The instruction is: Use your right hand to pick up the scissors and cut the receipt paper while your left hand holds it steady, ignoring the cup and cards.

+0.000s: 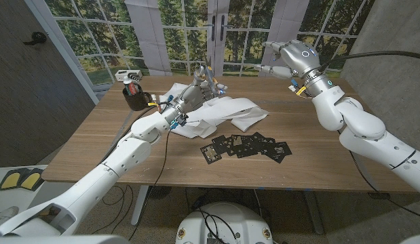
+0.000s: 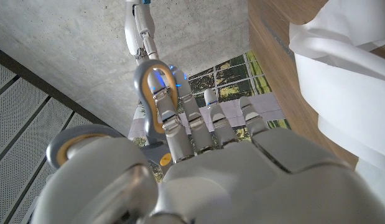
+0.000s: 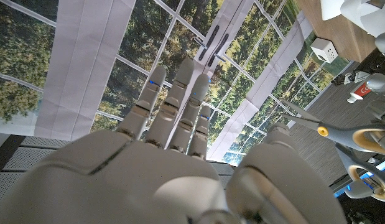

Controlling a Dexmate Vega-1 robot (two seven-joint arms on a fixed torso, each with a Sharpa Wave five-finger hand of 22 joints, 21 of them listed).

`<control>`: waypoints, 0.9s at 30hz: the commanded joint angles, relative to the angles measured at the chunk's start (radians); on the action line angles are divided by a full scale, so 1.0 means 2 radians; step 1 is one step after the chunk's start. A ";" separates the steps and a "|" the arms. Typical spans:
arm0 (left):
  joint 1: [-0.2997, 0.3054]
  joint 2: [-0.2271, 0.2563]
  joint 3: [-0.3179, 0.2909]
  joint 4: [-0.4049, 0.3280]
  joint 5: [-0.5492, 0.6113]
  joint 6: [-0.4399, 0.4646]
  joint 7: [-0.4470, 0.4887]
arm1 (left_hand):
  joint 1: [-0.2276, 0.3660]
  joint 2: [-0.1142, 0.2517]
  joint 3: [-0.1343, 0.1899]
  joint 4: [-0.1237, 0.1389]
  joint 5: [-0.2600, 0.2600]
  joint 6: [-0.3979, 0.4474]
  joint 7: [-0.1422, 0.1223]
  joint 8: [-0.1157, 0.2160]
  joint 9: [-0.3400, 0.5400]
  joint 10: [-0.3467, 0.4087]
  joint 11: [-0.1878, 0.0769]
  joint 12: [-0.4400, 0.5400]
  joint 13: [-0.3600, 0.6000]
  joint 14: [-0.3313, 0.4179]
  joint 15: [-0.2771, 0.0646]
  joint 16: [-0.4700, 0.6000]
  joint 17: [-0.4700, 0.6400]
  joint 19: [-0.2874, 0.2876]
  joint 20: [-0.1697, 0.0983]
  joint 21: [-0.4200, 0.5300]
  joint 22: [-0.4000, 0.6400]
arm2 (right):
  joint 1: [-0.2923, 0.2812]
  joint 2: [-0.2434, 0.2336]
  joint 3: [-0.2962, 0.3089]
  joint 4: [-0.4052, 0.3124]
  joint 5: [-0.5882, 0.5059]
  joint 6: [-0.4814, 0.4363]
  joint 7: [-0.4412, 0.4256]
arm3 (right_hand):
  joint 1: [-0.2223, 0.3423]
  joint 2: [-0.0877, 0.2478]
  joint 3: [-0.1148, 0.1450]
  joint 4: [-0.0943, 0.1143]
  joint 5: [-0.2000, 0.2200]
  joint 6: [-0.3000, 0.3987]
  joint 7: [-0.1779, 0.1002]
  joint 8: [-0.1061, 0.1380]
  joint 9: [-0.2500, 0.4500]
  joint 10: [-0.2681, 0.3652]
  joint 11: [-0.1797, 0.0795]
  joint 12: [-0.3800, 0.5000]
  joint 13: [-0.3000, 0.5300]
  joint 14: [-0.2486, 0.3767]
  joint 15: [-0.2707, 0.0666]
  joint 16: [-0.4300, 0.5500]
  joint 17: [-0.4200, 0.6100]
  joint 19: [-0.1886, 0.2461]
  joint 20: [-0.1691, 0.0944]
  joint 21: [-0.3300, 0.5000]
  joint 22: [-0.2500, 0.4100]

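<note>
Head view: left hand (image 1: 196, 91) at upper centre, raised over crumpled receipt paper (image 1: 230, 112), gripping grey-and-yellow scissors (image 1: 204, 73). Right hand (image 1: 291, 57) at upper right, lifted off wooden table (image 1: 94, 152), fingers loosely apart, holding nothing. Black cup (image 1: 136, 97) at upper left; dark cards (image 1: 247, 146) at centre.

Left wrist view: scissors handle loop (image 2: 152, 93) on fingers (image 2: 198, 118); paper (image 2: 341, 68) at right.

Right wrist view: fingers (image 3: 176, 106) extended, empty; scissors (image 3: 347, 134) at right edge.
</note>
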 commanded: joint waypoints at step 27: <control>0.096 0.094 -0.054 -0.108 -0.028 0.022 0.045 | -0.016 -0.002 0.005 0.010 0.014 -0.024 0.027 -0.003 0.003 0.003 0.000 0.001 -0.001 0.002 0.003 -0.004 0.004 0.003 0.004 -0.001 0.001 | 0.007 0.012 -0.012 0.009 0.001 0.008 -0.006 | -0.008 0.000 -0.003 0.000 0.005 -0.009 0.001 0.002 0.000 -0.002 0.006 -0.001 -0.005 -0.005 -0.047 0.004 -0.001 0.005 0.005 -0.009 0.003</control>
